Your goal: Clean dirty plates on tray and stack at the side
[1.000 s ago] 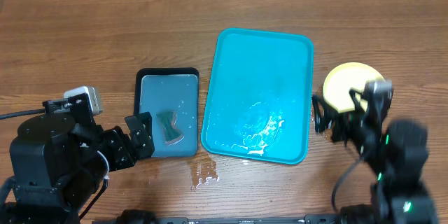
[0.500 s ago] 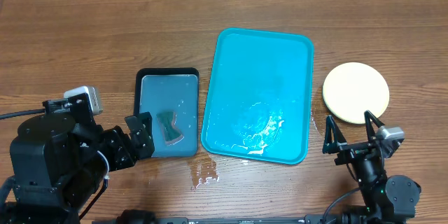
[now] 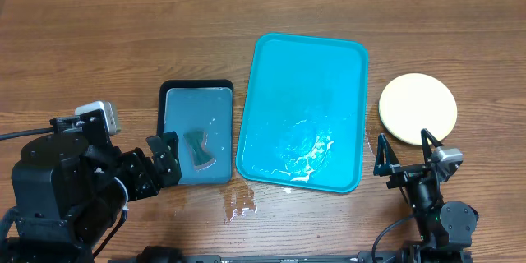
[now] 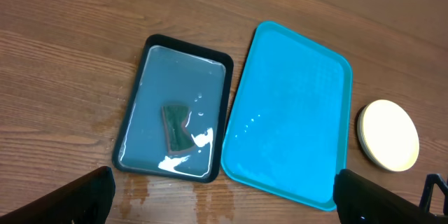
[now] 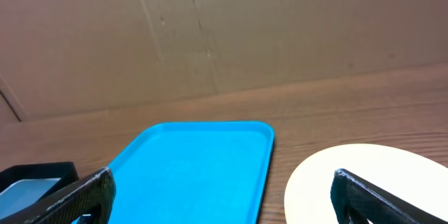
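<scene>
The plates (image 3: 417, 108) lie stacked upside down on the desk (image 3: 123, 41), just right of the wet turquoise tray (image 3: 304, 66). The right claw (image 3: 408, 154) hovers near them, spread. The left claw (image 3: 167, 159) is spread too, beside the small black-rimmed tray (image 3: 196, 87).

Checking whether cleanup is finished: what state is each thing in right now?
tray: no plates on it, wet at the end nearest the robot.
plates: upside down on the table, right of the tray.
small black-rimmed tray: holds water and the sponge.
sponge: lying flat in the water.
spilled water: on the table by the tray's near corner.
left gripper: open, empty.
right gripper: open, empty.
</scene>
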Robot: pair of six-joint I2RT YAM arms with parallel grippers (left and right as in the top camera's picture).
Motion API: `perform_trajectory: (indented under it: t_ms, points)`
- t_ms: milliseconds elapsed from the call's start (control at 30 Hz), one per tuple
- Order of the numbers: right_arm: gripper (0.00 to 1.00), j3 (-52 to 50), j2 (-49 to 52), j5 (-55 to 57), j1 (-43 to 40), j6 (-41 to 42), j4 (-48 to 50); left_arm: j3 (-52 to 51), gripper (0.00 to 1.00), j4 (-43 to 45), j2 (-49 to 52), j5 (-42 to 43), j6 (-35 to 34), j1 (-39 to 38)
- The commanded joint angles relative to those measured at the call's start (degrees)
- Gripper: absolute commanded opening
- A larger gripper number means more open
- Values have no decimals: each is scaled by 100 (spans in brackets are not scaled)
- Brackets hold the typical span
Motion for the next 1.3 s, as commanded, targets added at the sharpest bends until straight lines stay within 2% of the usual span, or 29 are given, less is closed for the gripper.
perform_trajectory:
  t_ms: [0,533,667,767,833,900,1100,1267]
  points:
    - [100,-59,-46,48,-11,-22,33,44,100,17,9,37,103,35]
    - [100,-59,-46,48,-11,-22,33,44,100,-7,9,28,109,35]
    - [100,-59,-46,46,-11,-22,33,31,100,76,-4,-503,280,37]
    - [100,-59,-46,48,-11,-22,33,-396,100,1180,-227,-498,592,39]
    - [100,-59,-46,48,-11,-22,33,-1023,100,2295,-520,-66,1235,39]
    - [100,-59,-46,48,-11,-22,33,-1797,100,3316,-885,313,1598,39]
    - [100,-59,-46,48,-11,-22,33,-4378,100,5702,-2275,407,1582,35]
    - [100,-59,-46,48,-11,-22,33,-6207,100,6907,-3578,400,1493,37]
